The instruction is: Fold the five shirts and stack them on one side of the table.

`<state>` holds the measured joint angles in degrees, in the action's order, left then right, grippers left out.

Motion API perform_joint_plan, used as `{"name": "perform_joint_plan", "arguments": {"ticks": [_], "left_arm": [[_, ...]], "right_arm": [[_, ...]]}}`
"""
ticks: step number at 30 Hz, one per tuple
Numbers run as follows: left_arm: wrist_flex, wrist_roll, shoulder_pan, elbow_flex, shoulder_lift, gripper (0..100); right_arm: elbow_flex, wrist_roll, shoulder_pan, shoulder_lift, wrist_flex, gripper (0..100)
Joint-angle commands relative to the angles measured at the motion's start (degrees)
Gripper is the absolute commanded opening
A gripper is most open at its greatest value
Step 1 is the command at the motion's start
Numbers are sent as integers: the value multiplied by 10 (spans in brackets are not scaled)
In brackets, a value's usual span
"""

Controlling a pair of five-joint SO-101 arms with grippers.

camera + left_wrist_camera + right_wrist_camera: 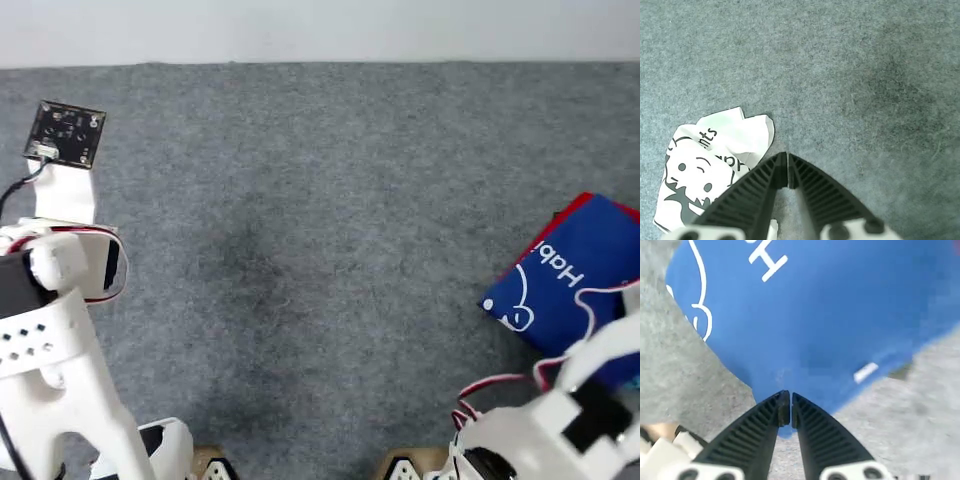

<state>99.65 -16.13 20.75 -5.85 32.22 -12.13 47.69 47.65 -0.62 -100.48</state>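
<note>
A folded blue shirt [570, 285] with white print lies at the table's right edge, and a red shirt [578, 204] peeks out from under its far side. My right gripper [787, 412] is shut just above the blue shirt [815, 305], its tips at the shirt's near edge. The right arm [580, 400] stands at the front right. A crumpled white shirt [705, 165] with a black cartoon print lies on the felt beside my left gripper [788, 172], which is shut with nothing in it. At the front left stands the left arm [50, 330].
Grey felt [330, 220] covers the table; its wide middle is bare. The far edge [320, 65] meets a white wall. A small white tag [866, 371] shows on the blue shirt.
</note>
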Motion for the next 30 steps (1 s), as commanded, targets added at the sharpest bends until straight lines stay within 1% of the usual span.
{"name": "perform_joint_plan", "arguments": {"ticks": [1, 4, 7, 11, 13, 16, 19, 24, 28, 30], "left_arm": [[9, -33, 31, -11, 12, 19], [9, -83, 86, -45, 12, 86], [9, -135, 171, -79, 12, 169], [2, -243, 288, -116, 12, 204], [-27, -284, 338, -143, 12, 212], [-101, -309, 396, -208, 11, 242], [-180, -320, 422, -287, 11, 271], [-295, -329, 421, -405, 11, 274], [-387, -329, 422, -495, 11, 266], [-429, -328, 421, -532, 11, 231]], "right_arm": [[28, -12, -8, 106, -24, 11], [89, -12, -8, 167, -24, 12], [149, -12, -8, 220, -24, 12], [213, -11, -8, 269, -23, 12], [233, -12, -8, 283, -23, 12], [254, -12, -17, 294, -23, 12], [263, -13, -18, 303, -23, 12], [263, -13, -15, 305, -24, 12], [263, -13, -14, 316, -24, 12], [263, -13, -15, 331, -24, 12]]}}
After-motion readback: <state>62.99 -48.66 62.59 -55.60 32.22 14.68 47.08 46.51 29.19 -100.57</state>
